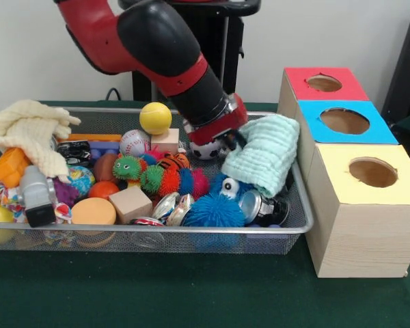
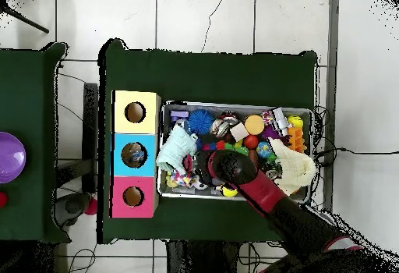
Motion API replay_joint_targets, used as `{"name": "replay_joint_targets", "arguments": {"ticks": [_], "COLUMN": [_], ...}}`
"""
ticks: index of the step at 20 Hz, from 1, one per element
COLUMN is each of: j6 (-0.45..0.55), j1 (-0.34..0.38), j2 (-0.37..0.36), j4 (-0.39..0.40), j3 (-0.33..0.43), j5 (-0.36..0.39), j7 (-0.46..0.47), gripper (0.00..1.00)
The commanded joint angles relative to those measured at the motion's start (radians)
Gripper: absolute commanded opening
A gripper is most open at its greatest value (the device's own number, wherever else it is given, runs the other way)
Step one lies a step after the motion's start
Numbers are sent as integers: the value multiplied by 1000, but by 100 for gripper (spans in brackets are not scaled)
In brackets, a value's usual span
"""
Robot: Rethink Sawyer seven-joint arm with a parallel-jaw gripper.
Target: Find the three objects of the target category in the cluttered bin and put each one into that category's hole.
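Observation:
A wire mesh bin is packed with toys and cloths. My gripper reaches down into its back right part, right against a small soccer ball and the rolled mint-green cloth. Its tip is hidden by the wrist and the clutter. A yellow ball and a baseball lie to the left of it. In the overhead view the arm covers the middle of the bin. To the right of the bin stand three boxes with round holes: red, blue and yellow.
A cream cloth fills the bin's left end. Also in the bin are a spiky blue ball, fuzzy green and orange toys, two wooden blocks, an orange foam disc and metal tins. In the overhead view the blue box's hole shows something inside.

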State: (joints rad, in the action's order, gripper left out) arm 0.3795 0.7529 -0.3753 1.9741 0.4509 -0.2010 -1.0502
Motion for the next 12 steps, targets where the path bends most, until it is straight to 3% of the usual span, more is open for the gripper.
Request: {"name": "replay_joint_targets", "arguments": {"ticks": [1, 8, 10, 12], "j6": [128, 144, 116, 28], "j1": [-22, -56, -80, -129], "j2": [-43, -72, -80, -88], "j4": [102, 82, 49, -18], "j3": [130, 70, 26, -69], "j5": [-97, -58, -24, 37], "j7": [-288, -216, -194, -177], "gripper": [0, 0, 0, 0]}}
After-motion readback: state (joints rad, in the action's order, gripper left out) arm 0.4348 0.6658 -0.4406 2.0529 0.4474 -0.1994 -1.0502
